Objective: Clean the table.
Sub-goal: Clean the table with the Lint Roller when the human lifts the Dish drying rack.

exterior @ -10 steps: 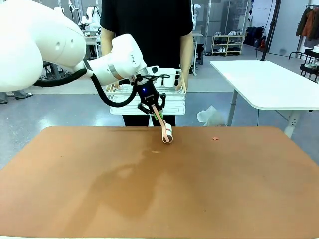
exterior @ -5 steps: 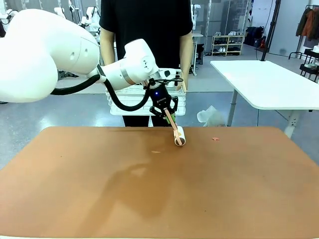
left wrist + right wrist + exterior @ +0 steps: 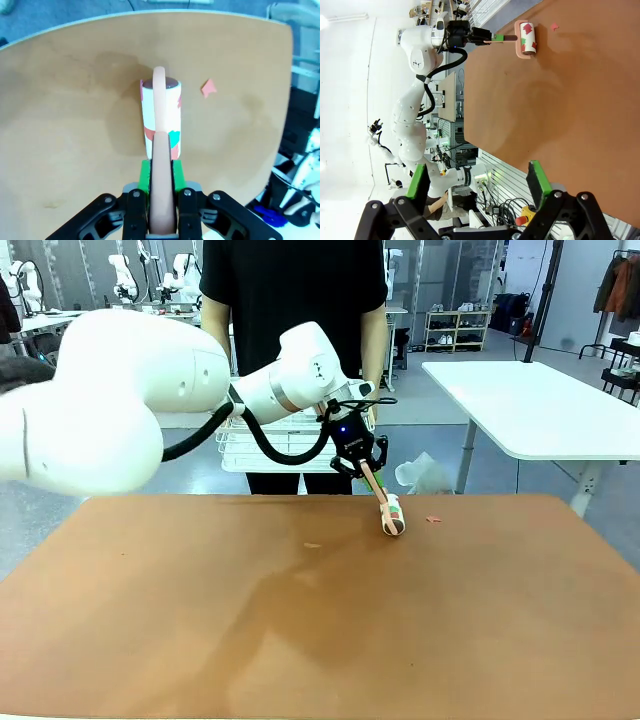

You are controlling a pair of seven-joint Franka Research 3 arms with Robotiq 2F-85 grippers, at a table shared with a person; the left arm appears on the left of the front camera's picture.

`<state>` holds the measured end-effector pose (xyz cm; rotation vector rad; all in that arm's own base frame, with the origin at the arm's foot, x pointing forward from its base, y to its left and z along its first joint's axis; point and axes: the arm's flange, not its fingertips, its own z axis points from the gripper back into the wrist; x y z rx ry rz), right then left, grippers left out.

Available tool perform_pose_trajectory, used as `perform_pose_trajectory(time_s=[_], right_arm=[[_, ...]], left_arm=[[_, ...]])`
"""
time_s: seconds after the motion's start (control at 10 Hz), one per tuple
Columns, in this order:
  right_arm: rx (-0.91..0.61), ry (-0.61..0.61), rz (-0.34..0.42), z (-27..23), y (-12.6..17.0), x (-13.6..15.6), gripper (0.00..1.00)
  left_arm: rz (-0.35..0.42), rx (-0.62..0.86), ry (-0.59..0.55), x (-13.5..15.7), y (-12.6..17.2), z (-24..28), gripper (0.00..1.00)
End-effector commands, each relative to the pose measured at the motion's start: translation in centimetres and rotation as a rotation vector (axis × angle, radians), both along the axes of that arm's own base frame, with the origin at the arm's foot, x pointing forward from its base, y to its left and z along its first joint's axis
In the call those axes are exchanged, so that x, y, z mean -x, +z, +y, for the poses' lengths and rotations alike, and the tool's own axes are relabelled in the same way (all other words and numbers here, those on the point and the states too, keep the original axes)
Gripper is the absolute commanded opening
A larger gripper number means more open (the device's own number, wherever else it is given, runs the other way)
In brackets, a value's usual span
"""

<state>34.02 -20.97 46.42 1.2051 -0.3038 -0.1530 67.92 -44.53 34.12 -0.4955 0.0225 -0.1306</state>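
Pinching the handle of the lint roller [image 3: 394,520] [image 3: 161,117] in the left gripper [image 3: 364,466] [image 3: 161,172], resting its roll on the table [image 3: 300,630] near the far edge, near a pink scrap [image 3: 432,519] [image 3: 208,88]. Holding the right gripper [image 3: 477,182] spread wide, well apart from the roller.

This was a robotics lab in an open hall: a white robot arm [image 3: 150,410] reached over a brown desk [image 3: 300,640], and beside that desk lay loose cables [image 3: 506,206] and a red stop button [image 3: 522,220]. Around it were a bare grey floor [image 3: 150,455], a white desk [image 3: 530,405] on metal legs, an open shelf [image 3: 457,330] of small goods, and hanging clothes [image 3: 620,285] on a rack.
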Motion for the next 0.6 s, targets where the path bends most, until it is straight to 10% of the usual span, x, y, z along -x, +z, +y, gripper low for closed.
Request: perform_pose_trajectory(time_s=[0.0,0.5], right_arm=[[-0.006,0.004,-0.025,0.1,0.1,0.3,1.00],[-0.006,0.004,-0.025,0.1,0.1,0.3,1.00]], left_arm=[[0.196,-0.058,-0.073,-1.6,-2.8,-3.7,0.21],[0.203,0.012,0.036,-0.3,-5.0,-6.4,0.21]])
